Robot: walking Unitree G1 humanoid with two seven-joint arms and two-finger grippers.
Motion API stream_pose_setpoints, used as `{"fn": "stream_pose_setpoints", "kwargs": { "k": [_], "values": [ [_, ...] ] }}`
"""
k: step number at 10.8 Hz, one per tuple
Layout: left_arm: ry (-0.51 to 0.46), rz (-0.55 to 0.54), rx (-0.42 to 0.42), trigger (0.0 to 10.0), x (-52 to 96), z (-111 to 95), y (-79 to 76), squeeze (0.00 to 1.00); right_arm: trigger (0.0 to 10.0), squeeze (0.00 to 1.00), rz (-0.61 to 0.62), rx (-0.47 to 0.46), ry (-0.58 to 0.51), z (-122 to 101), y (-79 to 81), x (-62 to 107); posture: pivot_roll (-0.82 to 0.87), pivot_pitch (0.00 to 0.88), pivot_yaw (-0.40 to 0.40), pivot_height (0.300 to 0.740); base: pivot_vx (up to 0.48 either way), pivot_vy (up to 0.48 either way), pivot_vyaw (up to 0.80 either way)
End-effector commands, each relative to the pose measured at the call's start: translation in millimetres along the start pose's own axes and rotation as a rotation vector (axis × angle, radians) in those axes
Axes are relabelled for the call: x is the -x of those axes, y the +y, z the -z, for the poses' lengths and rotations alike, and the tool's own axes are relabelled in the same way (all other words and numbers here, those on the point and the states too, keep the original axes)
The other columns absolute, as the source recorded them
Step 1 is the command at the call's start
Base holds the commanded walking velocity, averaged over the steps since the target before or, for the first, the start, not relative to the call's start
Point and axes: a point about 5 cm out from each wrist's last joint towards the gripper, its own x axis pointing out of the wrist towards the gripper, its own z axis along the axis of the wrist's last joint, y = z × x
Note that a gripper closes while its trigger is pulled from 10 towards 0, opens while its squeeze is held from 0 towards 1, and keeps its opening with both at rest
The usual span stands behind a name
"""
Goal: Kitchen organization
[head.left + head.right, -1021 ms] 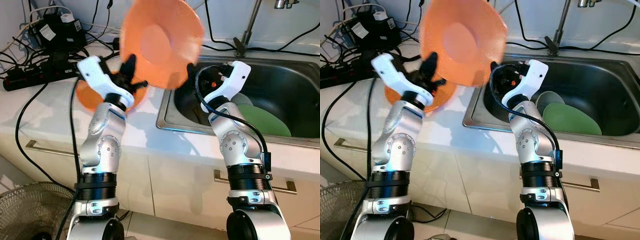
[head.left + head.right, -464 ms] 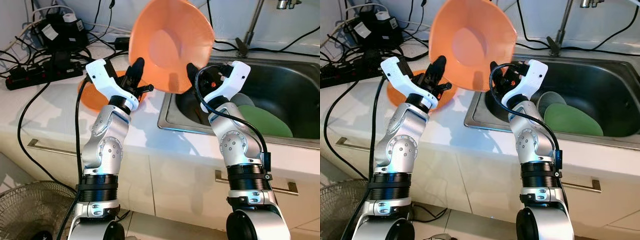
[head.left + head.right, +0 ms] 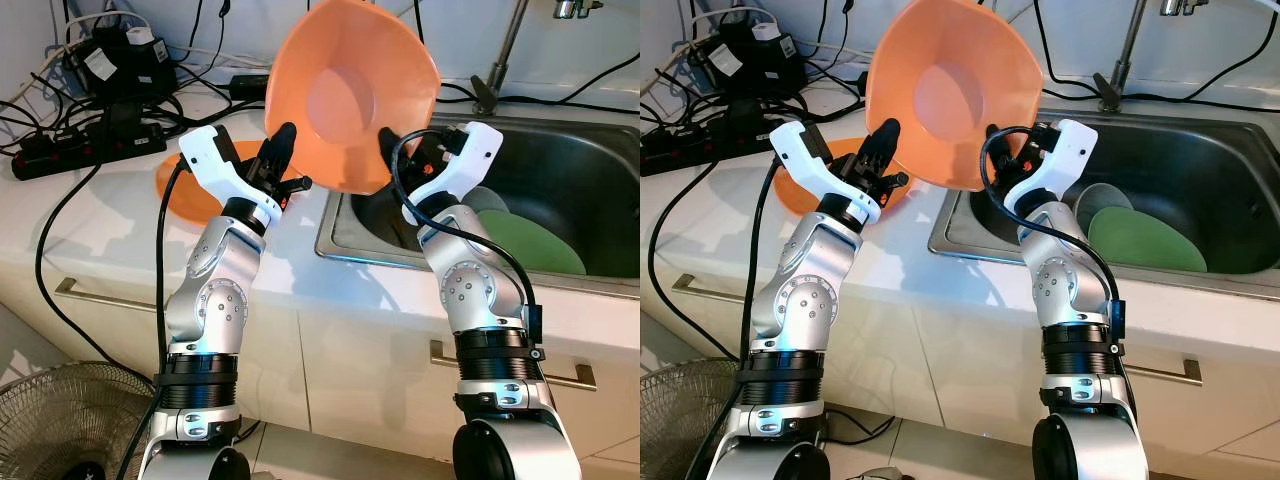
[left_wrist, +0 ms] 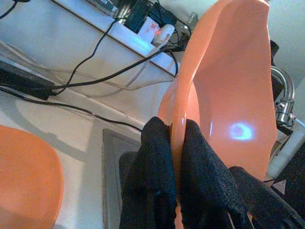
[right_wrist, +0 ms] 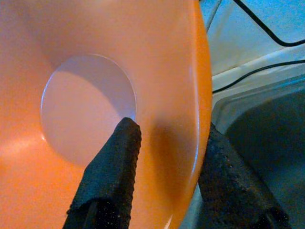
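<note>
Currently mid-transfer: orange bowl raised on edge between sink and table, left tool pinching its rim, right tool open around it. Next probably lower onto orange plate, then release.

Orange bowl rim between two black fingers, sink behind
</note>
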Motion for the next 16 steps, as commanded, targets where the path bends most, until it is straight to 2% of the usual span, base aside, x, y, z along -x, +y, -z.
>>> {"fn": "stream_pose_setpoints", "kwargs": {
  "k": [1, 5, 7, 8, 9, 11, 14, 16],
  "values": [
    [-0.031, 0.043, -0.004, 10.0, -1.6, -8, -7.4, 0.0, 0.0, 0.0, -0.016, -0.008, -0.009, -1, 2.8, -0.1, 0.08, 0.0, 0.071, 0.74, 0.0, 0.0, 0.0],
    [-0.024, 0.032, -0.004, 10.0, -1.8, -7, -4.7, 0.0, 0.0, 0.0, -0.018, -0.05, -0.022, -3, 3.8, -0.8, 0.08, 0.0, 0.073, 0.74, 0.0, 0.0, 0.0],
    [-0.013, 0.037, -0.01, 10.0, -2.0, -4, -4.3, 0.0, 0.0, 0.0, -0.012, -0.124, -0.033, -4, 2.4, -1.1, 0.08, 0.0, 0.076, 0.74, 0.0, 0.0, 0.0],
    [0.006, 0.038, -0.006, 10.0, -1.5, -1, -3.2, 0.12, 0.0, 0.0, -0.013, -0.175, -0.04, -5, 2.1, -1.2, 0.08, 0.0, 0.078, 0.74, 0.0, 0.0, 0.0],
    [0.027, 0.042, 0.006, 10.0, -1.2, 3, -3.2, 1.0, 0.0, 0.0, -0.012, -0.227, -0.05, -6, 1.7, -1.1, 0.08, 0.0, 0.078, 0.74, 0.0, 0.0, 0.0],
    [0.05, 0.034, -0.038, 10.0, -1.0, 7, -2.1, 1.0, 0.0, 0.0, -0.014, -0.26, -0.056, -8, 2.1, -1.4, 0.08, 0.0, 0.077, 0.74, 0.0, 0.0, 0.0],
    [0.066, 0.05, -0.055, 10.0, 0.7, 10, -3.6, 1.0, 0.0, 0.0, -0.007, -0.265, -0.071, -10, 1.3, -1.5, 0.08, 0.0, 0.076, 0.74, 0.0, 0.0, 0.0],
    [0.082, 0.06, -0.083, 10.0, 2.0, 14, -4.4, 1.0, 0.0, 0.0, 0.028, -0.306, -0.101, -17, -3.9, -2.9, 0.08, 0.0, 0.074, 0.74, 0.0, 0.0, 0.0]
  ]
}}
